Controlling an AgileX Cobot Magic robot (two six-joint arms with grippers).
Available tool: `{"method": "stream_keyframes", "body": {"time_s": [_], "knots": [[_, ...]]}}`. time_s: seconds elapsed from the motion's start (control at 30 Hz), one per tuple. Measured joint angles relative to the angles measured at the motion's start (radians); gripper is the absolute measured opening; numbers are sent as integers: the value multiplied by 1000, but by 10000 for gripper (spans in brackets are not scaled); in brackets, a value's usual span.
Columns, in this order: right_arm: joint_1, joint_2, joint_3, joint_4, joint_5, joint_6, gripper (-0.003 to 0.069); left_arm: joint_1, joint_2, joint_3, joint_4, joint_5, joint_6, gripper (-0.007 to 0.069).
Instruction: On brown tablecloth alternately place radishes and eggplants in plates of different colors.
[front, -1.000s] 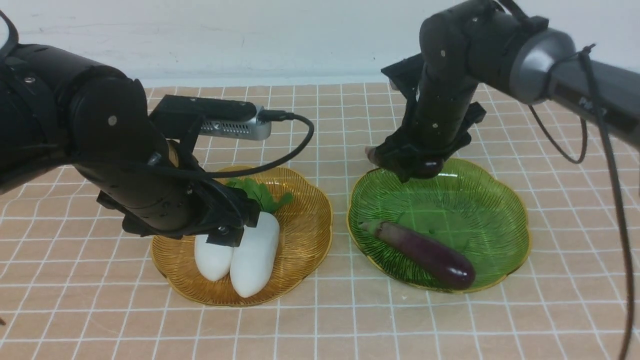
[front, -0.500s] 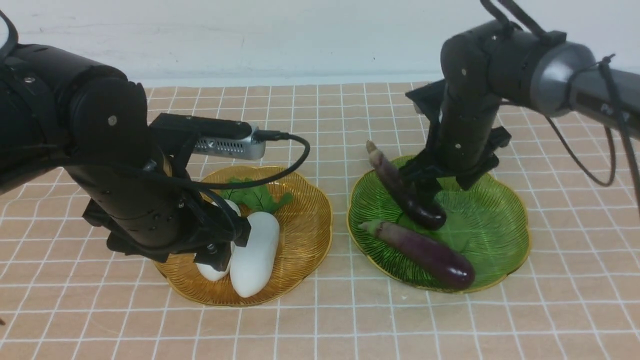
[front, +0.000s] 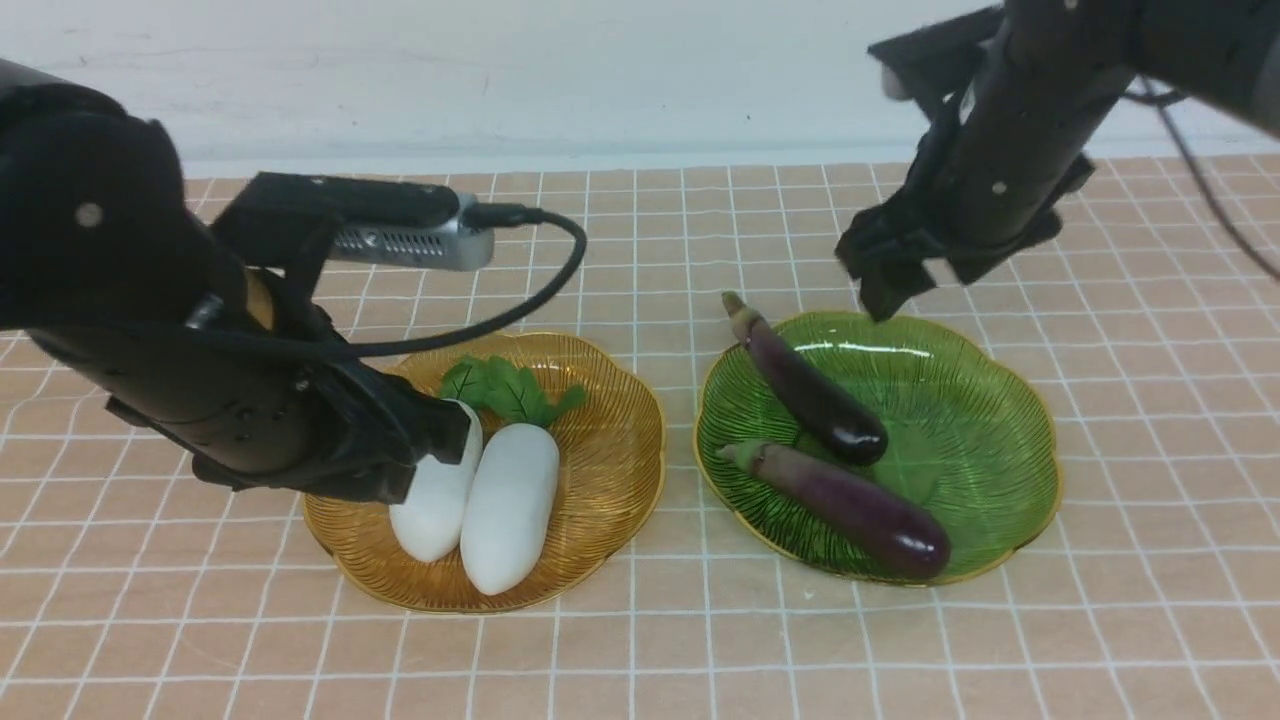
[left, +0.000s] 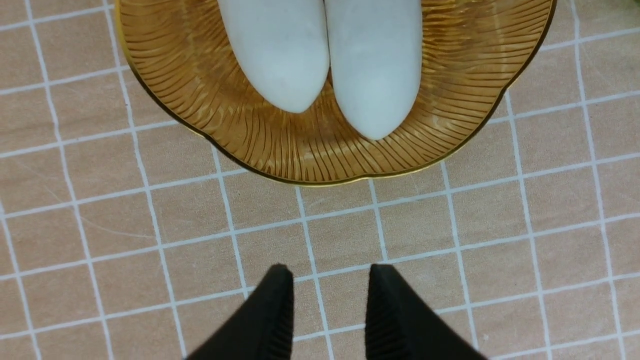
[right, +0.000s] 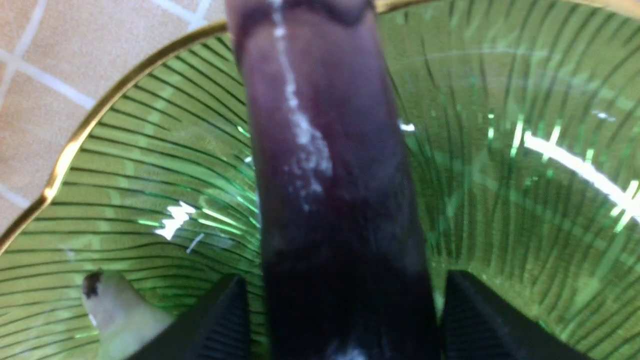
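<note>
And there it was: both white radishes (front: 510, 505) lay side by side, touching, in the amber plate (front: 625, 440), their leafy tops toward the far rim. Both eggplants (front: 810, 390) sat in the green plate (front: 985, 430), the shorter one with its stem poking over the far left rim and the longer one across the near side. No vegetable lay outside a plate on the brown tablecloth (front: 640, 640), but your right hand was not yet done with the shorter eggplant. Your left fingers (left: 277, 310) were mostly closed with nothing between them, over the cloth just short of the amber plate's rim. Your right fingers (right: 480, 320) were parted but closing, low over the green plate, with the shorter eggplant between them.
</note>
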Motion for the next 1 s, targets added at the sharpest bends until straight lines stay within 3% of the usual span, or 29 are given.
{"method": "stream_keyframes", "body": {"time_s": [0.13, 0.47, 1.0], "knots": [[0, 10, -10, 1, 10, 0, 379, 0, 0, 0, 0, 17, -1, 196], [-24, -32, -96, -136, 180, 104, 380, 0, 0, 0, 1, 25, -1, 196], [-92, -69, 28, -92, 205, 131, 393, 0, 0, 0, 1, 27, -1, 196]]}}
